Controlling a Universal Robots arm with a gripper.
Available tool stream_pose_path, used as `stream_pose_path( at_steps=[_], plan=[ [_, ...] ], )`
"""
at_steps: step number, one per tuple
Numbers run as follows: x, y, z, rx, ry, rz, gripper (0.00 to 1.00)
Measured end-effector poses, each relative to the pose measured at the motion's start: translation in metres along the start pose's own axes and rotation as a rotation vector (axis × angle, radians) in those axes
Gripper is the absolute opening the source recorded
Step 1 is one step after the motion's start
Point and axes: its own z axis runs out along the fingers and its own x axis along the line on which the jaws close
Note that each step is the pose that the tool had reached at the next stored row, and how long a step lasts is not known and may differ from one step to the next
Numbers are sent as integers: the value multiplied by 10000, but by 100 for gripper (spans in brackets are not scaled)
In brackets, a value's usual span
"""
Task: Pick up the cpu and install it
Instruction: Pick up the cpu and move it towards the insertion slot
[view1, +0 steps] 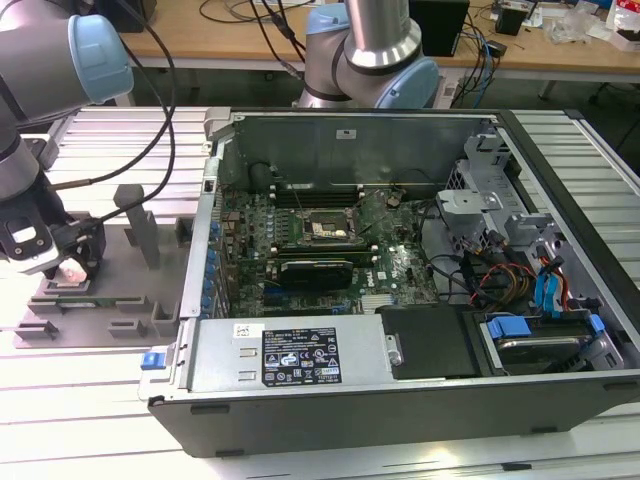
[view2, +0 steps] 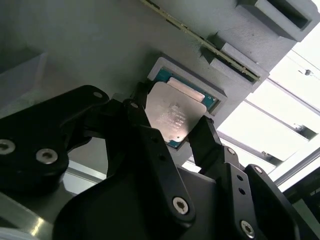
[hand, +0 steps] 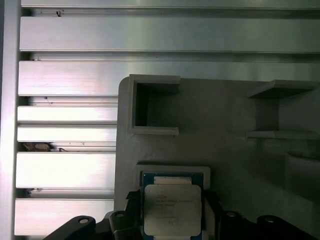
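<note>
- Gripper (view2: 172, 121): the two black fingers (view2: 205, 137) stand on opposite edges of the cpu (view2: 175, 112). No gap shows on either side, so the jaws appear closed onto it at roughly the chip's own width.
- The cpu lies flat with its silver top facing up. It is seated in a shallow square pocket (hand: 172, 170) of the grey fixture plate (hand: 230, 150), and a thin greenish rim shows around the lid.
- Axis: the chip is close to square, with no marked long side. In the first wrist view, the cpu (hand: 172, 209) has its edges running parallel to the pocket walls and the plate edge. The gripper (hand: 172, 202) takes it across one pair of sides.
- Just beyond the pocket, the first wrist view shows an open box-shaped holder (hand: 152, 107) on the same plate. Past that is the slotted aluminium table (hand: 65, 170).
- The exterior view places the gripper (view1: 65, 262) low over the plate (view1: 110, 300), at the exterior view's left.
- That view also takes in the open computer case (view1: 400, 385) to the exterior view's right. The motherboard (view1: 400, 265) inside carries the socket (view1: 325, 228), well apart from the gripper.
</note>
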Motion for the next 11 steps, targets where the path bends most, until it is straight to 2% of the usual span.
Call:
stream_pose_path(
  at_steps=[9,10,11],
  plan=[
    [0,0,9,1,1,0,60],
    [0,0,9,1,1,0,55],
    [0,0,10,0,1,0,55]
  ],
)
